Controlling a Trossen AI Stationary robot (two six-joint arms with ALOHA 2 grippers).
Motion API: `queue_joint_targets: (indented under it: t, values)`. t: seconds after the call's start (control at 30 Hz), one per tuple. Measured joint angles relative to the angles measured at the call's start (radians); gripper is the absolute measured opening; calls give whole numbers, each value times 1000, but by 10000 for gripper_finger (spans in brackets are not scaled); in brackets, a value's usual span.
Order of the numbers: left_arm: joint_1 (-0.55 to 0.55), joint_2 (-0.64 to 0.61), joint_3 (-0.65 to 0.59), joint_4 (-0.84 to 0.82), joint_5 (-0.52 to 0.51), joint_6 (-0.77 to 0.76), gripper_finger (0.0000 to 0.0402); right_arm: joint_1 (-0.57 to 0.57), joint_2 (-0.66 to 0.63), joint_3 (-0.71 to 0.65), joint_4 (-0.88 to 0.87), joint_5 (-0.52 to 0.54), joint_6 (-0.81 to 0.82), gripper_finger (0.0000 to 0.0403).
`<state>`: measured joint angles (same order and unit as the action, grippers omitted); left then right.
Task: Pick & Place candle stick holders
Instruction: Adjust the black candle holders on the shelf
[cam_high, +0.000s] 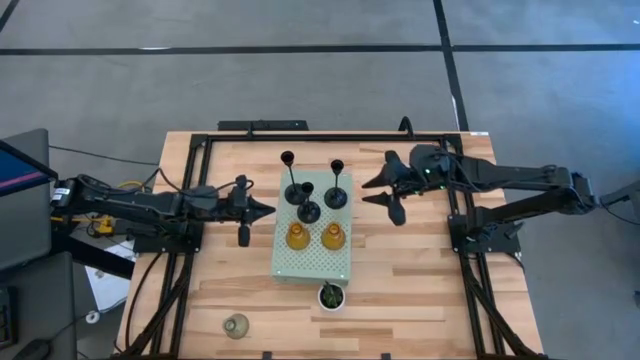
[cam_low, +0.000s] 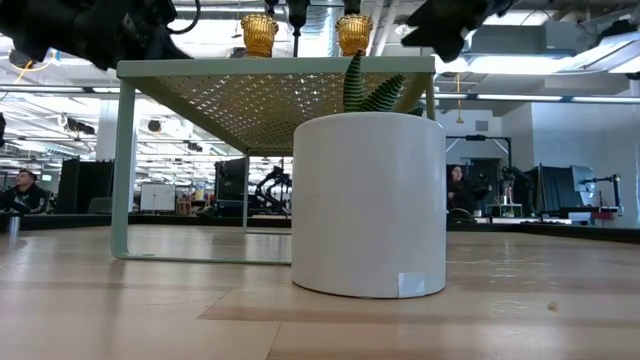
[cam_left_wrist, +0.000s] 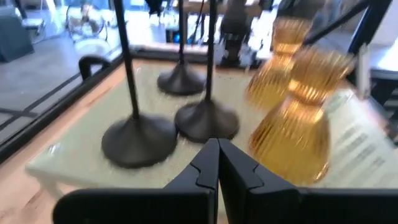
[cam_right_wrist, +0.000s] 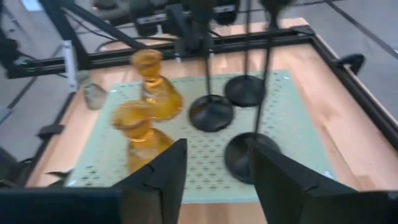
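Three black candle stick holders (cam_high: 308, 210) (cam_high: 336, 196) (cam_high: 295, 192) stand on their round bases on the far half of the pale green perforated board (cam_high: 312, 262). Two amber glass holders (cam_high: 297, 236) (cam_high: 333, 237) stand just nearer on it. A clear-grey glass holder (cam_high: 236, 325) stands on the table near the front left. My left gripper (cam_high: 268, 209) is shut, level, just left of the board. My right gripper (cam_high: 365, 191) hovers open off the board's right side, nothing between its fingers; the black bases (cam_right_wrist: 252, 155) lie ahead of it.
A small green plant in a white pot (cam_high: 331, 296) stands at the board's near edge. The board is a raised stand on thin legs (cam_low: 121, 170). A dark frame (cam_high: 455, 140) runs round the table. Bare wood lies at the near right (cam_high: 420, 300).
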<state>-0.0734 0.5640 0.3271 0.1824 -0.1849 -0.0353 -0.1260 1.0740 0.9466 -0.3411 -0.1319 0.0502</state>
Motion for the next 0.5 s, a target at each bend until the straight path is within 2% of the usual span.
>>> queue_joint_targets:
  t: [0.27,0.5]
  values:
    - [0,9,0,285,113,102,5,84,-10,0,-2,0,3,103]
    - [0,124,44,316,115,106,5,114,35,0,-6,2,-1,55]
